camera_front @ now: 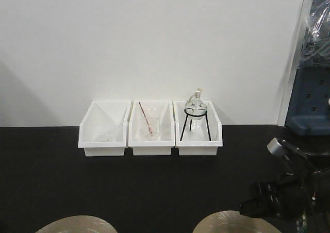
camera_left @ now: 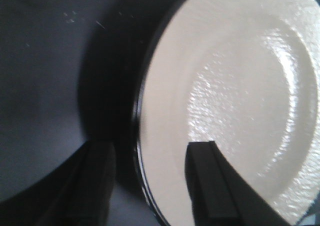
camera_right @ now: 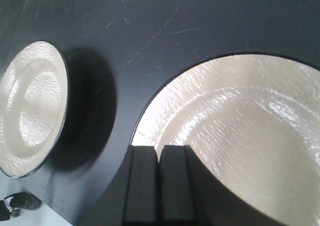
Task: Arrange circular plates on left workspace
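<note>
Straddling left plate (camera_left: pixel 235 101) rim: left hand (camera_left: pixel 150 151) spread | right hand (camera_right: pixel 159 151) closed (at right plate (camera_right: pixel 240 136))

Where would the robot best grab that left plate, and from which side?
Its raised rim, at the edge nearest the left hand, with one finger over the top and one outside. The plate is shallow and too wide to span.

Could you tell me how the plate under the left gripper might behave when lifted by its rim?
The plate looks rigid, so it should probably lift without flexing. Its glossy top could be slippery for the left gripper, whose open jaws straddle the rim. It looks ceramic, so probably breakable if dropped on the hard countertop.
</note>
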You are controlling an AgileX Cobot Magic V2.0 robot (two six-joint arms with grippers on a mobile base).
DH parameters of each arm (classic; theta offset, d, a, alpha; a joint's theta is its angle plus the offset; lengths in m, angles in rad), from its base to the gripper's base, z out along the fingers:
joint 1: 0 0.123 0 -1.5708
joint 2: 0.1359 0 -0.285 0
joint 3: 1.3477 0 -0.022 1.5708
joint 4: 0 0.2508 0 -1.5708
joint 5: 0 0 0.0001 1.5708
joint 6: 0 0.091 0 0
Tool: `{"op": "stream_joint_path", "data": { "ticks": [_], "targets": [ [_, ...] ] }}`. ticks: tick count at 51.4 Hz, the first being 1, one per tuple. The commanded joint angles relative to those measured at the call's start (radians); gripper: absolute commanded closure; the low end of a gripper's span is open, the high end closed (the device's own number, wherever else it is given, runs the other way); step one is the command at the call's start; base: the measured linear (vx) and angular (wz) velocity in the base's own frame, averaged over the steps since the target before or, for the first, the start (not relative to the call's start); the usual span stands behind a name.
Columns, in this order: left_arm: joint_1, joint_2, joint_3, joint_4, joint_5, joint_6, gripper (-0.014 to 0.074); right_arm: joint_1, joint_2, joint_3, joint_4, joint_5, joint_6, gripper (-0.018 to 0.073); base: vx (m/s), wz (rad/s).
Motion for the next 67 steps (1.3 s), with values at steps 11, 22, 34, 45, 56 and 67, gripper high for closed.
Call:
{"op": "stream_joint_path", "data": {
  "ticks": [11, 22, 34, 45, 56, 67],
  "targets": [
    [-0.003, 0.115, -0.027, -0.142, 0.031, 0.098, 0.0129, -0.007, -0.035, -0.034, 0.051, 0.008, -0.022, 0.0561, 0.0, 0.0],
    [-0.009, 0.209, -0.027, -0.406, 0.175, 0.3, 0.0129, -0.007, -0.035, -0.034, 0.051, 0.008, -0.023, 0.0561, 0.0, 0.0],
    [-0.037, 0.281, -0.027, -0.373, 0.174, 0.29, 0.024, -0.007, -0.035, -0.034, 0.051, 0.008, -0.023, 0.0561, 0.0, 0.0],
    [-0.053, 0.288, -0.027, -0.419, 0.182, 0.29, 0.0606, -0.007, -0.035, -0.034, 0.051, 0.008, -0.026, 0.0561, 0.0, 0.0],
    [-0.075, 0.272, -0.028, -0.698, 0.257, 0.325, 0.0602, -0.007, -0.035, -0.034, 0.051, 0.008, -0.027, 0.0561, 0.0, 0.0],
    [-0.144, 0.26, -0.048, -1.022, 0.138, 0.314, 0.0598, -0.007, -0.035, -0.034, 0.051, 0.008, -0.027, 0.0561, 0.0, 0.0]
  ]
}}
